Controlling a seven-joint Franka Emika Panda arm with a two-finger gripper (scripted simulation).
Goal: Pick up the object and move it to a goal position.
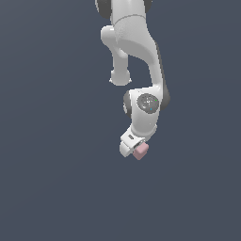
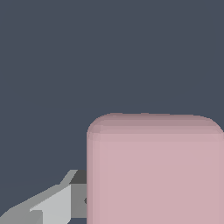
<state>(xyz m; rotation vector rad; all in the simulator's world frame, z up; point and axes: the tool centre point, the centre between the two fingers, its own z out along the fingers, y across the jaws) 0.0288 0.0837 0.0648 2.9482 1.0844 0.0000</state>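
The pale pink cube sits at the tip of my white gripper, at the lower end of the arm in the exterior view. In the wrist view the cube is very close and fills much of the picture. One grey finger lies against its side; the other finger is hidden behind the cube. The gripper appears shut on the cube. Nothing shows whether the cube rests on a surface or is held above it.
The white arm reaches down from the top of the exterior view. Everything around it is a plain dark grey-blue ground with no other objects, markers or edges in view.
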